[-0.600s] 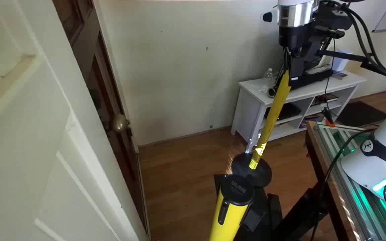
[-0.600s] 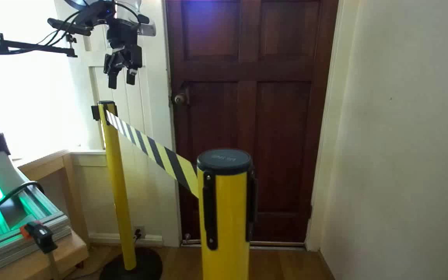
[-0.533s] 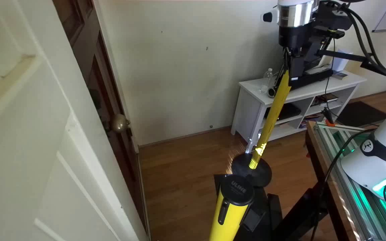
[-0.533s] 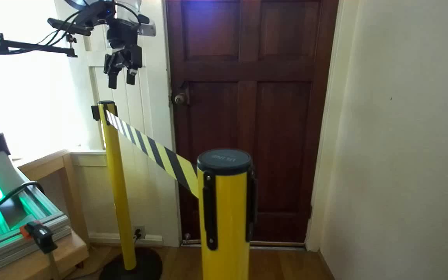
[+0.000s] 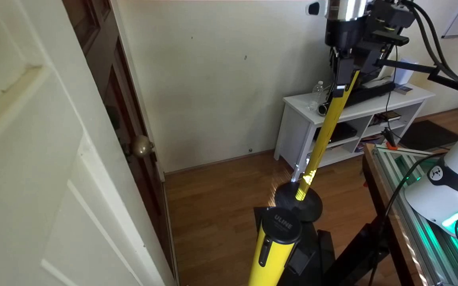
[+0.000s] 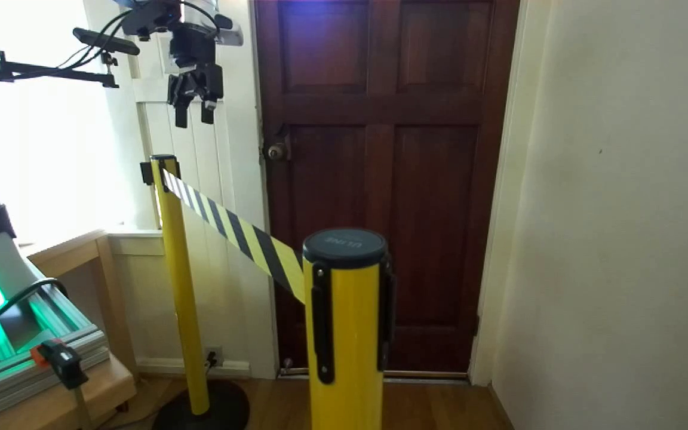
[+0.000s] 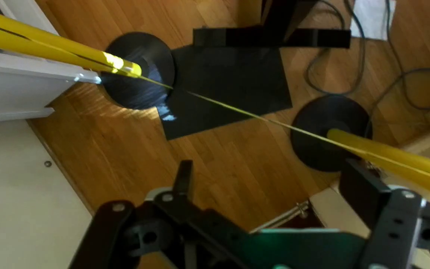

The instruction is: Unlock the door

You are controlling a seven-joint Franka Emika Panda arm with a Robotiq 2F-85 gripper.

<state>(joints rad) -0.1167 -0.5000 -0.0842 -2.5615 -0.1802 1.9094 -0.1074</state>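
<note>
The door [image 6: 380,110] is dark reddish-brown, panelled and shut in an exterior view. It also shows nearly edge-on in an exterior view [image 5: 122,107]. Its brass-coloured round knob [image 6: 276,151] is on the left edge there, and shows in an exterior view too [image 5: 142,146]. A dark fitting sits just above the knob. My gripper [image 6: 194,116] points down, open and empty, in the air well apart from the door. In the wrist view the gripper [image 7: 271,183] has its fingers wide apart with floor between them. Only the door's foot [image 7: 299,220] shows there; the knob is hidden.
Yellow posts [image 5: 270,258] [image 6: 181,286] with a striped belt [image 6: 236,230] between them stand before the door. A white panelled door [image 5: 54,178] is at the near left. A white shelf unit [image 5: 298,131] stands by the wall. The robot stands on a bench [image 6: 81,382].
My gripper has risen slightly and shifted a little towards the door's side. Its fingers have stayed open. The door and posts have not moved.
</note>
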